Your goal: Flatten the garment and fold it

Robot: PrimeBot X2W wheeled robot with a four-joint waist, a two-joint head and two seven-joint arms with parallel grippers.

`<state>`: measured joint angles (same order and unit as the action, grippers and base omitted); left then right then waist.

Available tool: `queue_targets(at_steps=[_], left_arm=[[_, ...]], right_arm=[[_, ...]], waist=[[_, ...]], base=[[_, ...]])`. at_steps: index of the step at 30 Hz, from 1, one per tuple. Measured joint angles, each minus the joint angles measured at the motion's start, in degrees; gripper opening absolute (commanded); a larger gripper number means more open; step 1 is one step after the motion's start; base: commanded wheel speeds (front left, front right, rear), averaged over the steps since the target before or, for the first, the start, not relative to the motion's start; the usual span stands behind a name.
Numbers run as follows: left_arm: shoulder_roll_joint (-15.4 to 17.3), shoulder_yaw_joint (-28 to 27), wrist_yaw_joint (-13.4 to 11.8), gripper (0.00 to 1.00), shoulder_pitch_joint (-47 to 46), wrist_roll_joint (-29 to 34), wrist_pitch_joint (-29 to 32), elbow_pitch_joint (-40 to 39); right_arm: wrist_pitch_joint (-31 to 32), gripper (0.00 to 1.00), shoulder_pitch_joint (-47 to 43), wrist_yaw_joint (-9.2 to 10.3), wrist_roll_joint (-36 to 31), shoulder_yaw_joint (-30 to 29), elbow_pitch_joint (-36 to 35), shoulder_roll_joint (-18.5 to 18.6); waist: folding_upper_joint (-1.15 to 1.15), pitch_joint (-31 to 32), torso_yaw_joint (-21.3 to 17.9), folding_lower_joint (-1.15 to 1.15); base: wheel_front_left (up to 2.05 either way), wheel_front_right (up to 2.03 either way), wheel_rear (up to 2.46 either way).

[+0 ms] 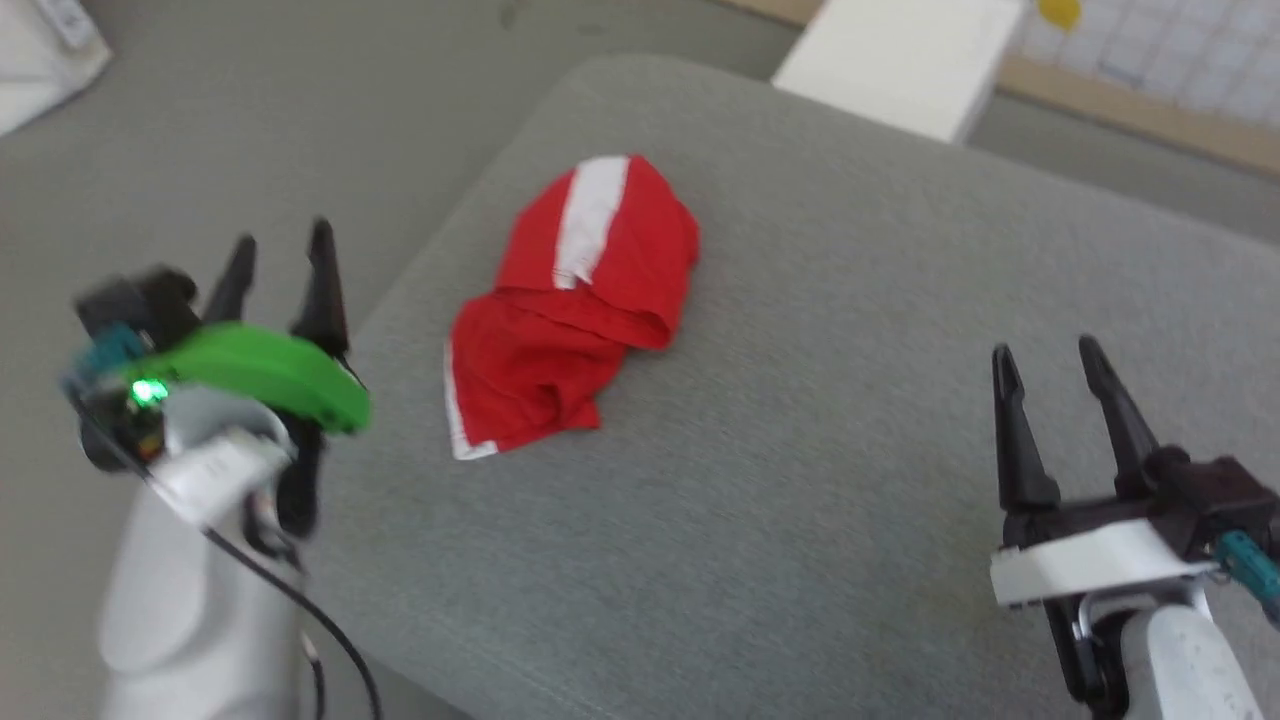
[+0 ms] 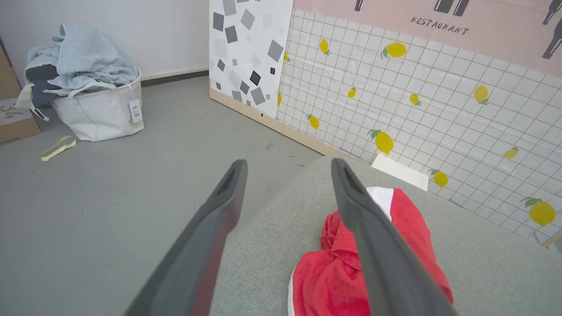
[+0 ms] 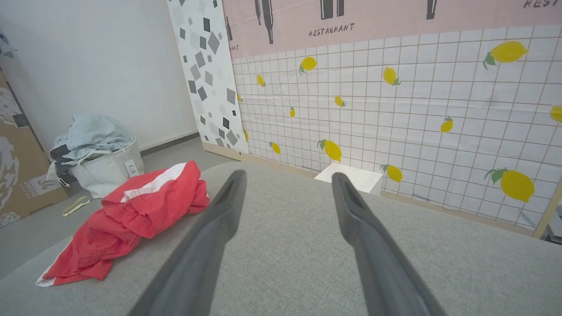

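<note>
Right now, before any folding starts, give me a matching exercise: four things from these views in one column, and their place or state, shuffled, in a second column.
Column A
1. garment
2. left gripper
3. right gripper
4. white bin

Column B
a. open, over bare grey cushion
b. on the floor, heaped with laundry
c. crumpled on the cushion
d. open, at the cushion's left edge beside the garment

Pairs: 1-c; 2-d; 3-a; 4-b
</note>
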<state>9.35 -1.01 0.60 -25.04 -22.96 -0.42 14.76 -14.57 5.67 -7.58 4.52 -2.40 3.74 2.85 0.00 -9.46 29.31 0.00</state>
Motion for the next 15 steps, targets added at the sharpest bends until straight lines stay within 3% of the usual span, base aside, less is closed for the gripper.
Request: queue_targets(at_steps=[9,15], left_arm=[[6.6,-3.6,0.4,1.0,-6.6,-8.6,23.8,4.1],[10.5,-6.2,-4.4,1.0,-5.5,-12.2,39.6,4.4]], right_arm=[[-0.1,1.0,5.6,0.0,0.9,1.6,0.6,0.0],[-0.1,1.0,6.9,0.0,3.2,2.0,1.4,0.0]], waist=[[0.0,-8.5,-9.5,0.0],[0.0,-13.4,-16.8,0.0]], base=[[0.0,0.0,0.0],[0.0,0.0,0.0]])
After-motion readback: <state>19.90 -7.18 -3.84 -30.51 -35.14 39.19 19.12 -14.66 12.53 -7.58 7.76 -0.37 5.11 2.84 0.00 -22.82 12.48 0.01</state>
